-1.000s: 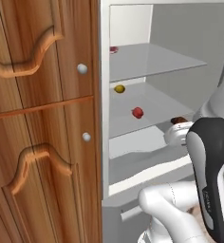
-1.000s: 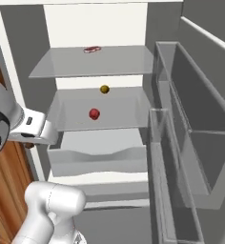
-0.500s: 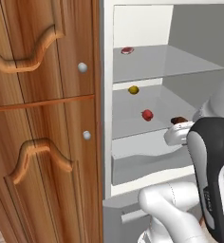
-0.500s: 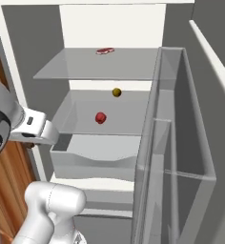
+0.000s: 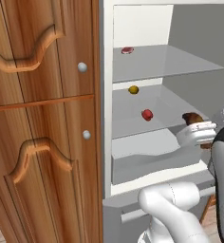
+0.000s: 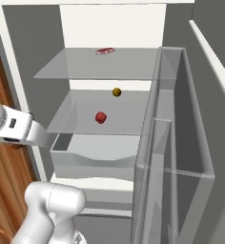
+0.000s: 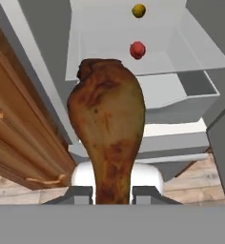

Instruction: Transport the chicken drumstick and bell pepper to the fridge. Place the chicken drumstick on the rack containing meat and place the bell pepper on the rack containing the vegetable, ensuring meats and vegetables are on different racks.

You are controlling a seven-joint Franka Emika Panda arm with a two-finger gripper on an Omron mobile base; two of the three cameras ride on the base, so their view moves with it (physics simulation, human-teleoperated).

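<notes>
The golden-brown chicken drumstick [image 7: 107,128] stands thick end up in the hand view, with my gripper [image 7: 113,194] shut on its bone end. In the left base view the drumstick [image 5: 192,117] is held in front of the open fridge [image 5: 107,118], at the height of the second shelf. The red bell pepper [image 5: 147,114] [image 6: 100,117] [image 7: 137,49] lies on that second shelf, in front of the yellow-brown vegetable [image 5: 133,89] [image 6: 116,92] [image 7: 138,10]. The pinkish-red meat [image 5: 127,50] [image 6: 105,50] lies on the top rack [image 5: 171,64] [image 6: 81,66].
Wooden cabinet doors [image 5: 42,118] with round knobs stand directly left of the fridge opening. The open fridge door with clear bins [image 6: 181,143] juts out on the right. A clear drawer [image 6: 95,159] sits under the second shelf.
The whole picture has shifted as the base drove, so the fridge interior now sits differently in both base views. The gripper stays shut on the drumstick.
</notes>
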